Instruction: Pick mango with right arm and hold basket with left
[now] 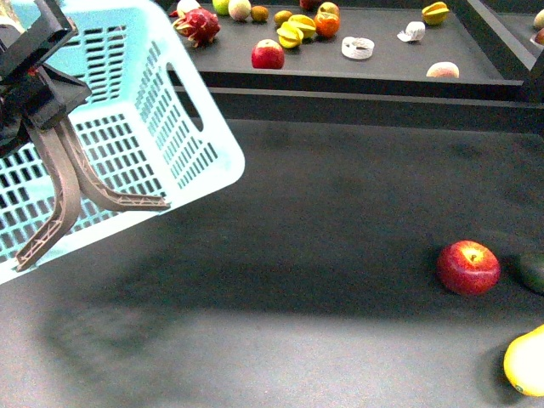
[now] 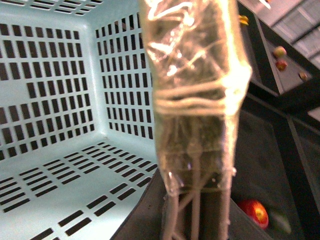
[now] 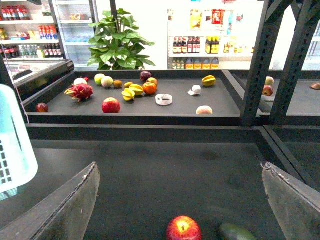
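Right end effector (image 3: 179, 172) spread wide and empty, pointing at the red apple (image 1: 468, 267), not at the target. The mango (image 1: 527, 361) sits on the worktop (image 1: 323, 255) at 4 o'clock in the front view, cut by the frame edge and out of the right wrist view, so the arm likely needs re-aiming. Dark green fruit (image 1: 534, 272) lies between apple and edge. Left end effector (image 1: 38, 81) at 10 o'clock clamps the handles (image 1: 64, 183), basket (image 1: 153, 110) hanging tilted off the worktop, probably ready to receive the fruit.
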Tool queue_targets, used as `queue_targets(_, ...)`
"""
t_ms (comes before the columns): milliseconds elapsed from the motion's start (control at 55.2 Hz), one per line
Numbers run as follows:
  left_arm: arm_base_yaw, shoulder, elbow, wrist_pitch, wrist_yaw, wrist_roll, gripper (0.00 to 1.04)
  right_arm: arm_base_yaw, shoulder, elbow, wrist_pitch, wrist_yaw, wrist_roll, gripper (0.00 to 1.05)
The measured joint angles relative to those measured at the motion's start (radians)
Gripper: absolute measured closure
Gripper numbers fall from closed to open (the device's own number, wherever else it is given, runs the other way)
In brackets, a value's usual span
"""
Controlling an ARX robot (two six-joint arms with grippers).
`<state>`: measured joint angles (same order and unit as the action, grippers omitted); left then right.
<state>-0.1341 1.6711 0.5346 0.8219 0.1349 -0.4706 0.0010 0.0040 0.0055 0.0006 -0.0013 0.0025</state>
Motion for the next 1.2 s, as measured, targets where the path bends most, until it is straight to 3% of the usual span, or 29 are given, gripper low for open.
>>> queue_targets(145,-0.085,-0.107,-0.093,0.002,0.086,0.166,0.96,0.0,0.0,0.0,0.0,0.0,0.0,0.08)
queue_targets(489,-0.203,-0.162,-0.159,0.064,0.068,0.287,0.96,0.0,0.0,0.0,0.0,0.0,0.0,0.08)
queue_targets(1196,-0.24,-0.135,-0.171,0.142,0.07,0.305,0.96,0.0,0.0,0.0,0.0,0.0,0.0,0.08)
